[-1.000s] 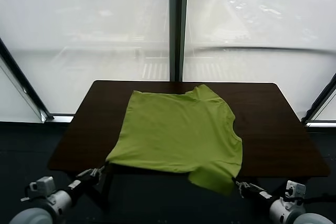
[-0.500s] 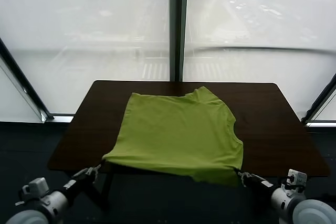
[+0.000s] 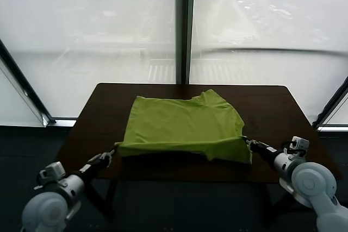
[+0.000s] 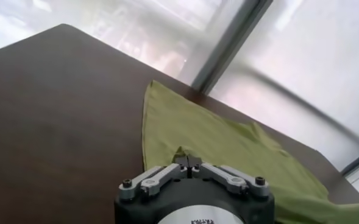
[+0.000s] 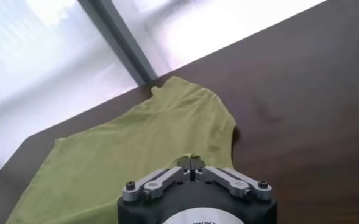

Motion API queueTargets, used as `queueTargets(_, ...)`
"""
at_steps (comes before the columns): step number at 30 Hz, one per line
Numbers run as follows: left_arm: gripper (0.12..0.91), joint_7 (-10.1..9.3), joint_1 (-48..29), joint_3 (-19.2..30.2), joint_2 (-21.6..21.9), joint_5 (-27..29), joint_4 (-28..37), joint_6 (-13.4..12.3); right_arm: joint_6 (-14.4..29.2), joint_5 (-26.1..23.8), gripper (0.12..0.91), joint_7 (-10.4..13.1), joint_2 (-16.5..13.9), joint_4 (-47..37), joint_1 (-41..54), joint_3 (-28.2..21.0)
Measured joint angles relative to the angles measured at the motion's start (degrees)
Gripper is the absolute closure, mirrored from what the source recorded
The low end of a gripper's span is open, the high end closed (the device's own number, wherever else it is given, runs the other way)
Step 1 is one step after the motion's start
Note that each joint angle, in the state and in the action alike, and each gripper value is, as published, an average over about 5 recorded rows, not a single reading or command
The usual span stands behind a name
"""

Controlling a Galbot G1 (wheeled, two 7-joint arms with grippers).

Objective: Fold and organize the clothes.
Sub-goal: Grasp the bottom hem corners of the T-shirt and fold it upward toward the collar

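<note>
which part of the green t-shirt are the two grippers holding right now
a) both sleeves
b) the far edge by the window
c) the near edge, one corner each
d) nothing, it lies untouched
c: the left gripper and right gripper each pinch a near corner of the T-shirt, lifted off the table.

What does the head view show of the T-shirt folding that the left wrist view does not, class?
Only the head view shows both arms at once: the left gripper and right gripper each shut on a near corner of the lime-green T-shirt, lifting its near edge above the dark table, with the window mullion behind. Only the left wrist view shows that gripper's closed fingertips pinching the fabric up close. Both share the shirt, the table and the windows.
</note>
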Motion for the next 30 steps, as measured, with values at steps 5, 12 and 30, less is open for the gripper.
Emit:
queueTargets(5, 0.881, 0.26, -4.70, 3.10, 0.96, 0.17, 4.36, -0.13, 0.05, -0.56, 0.886, -0.17, 0.82, -1.67, 0.40, -0.28)
queueTargets(12, 0.881, 0.53, -10.53, 7.13, 2.73, 0.06, 9.56, -0.30, 0.55, -1.28, 0.886, -0.51, 1.63, -3.06, 1.13, -0.47)
queueTargets(30, 0.881, 1.77, -20.81, 14.46, 5.27, 1.09, 18.49, -1.10, 1.71, -3.86, 0.886, -1.42, 4.99, -6.54, 2.95, -1.06)
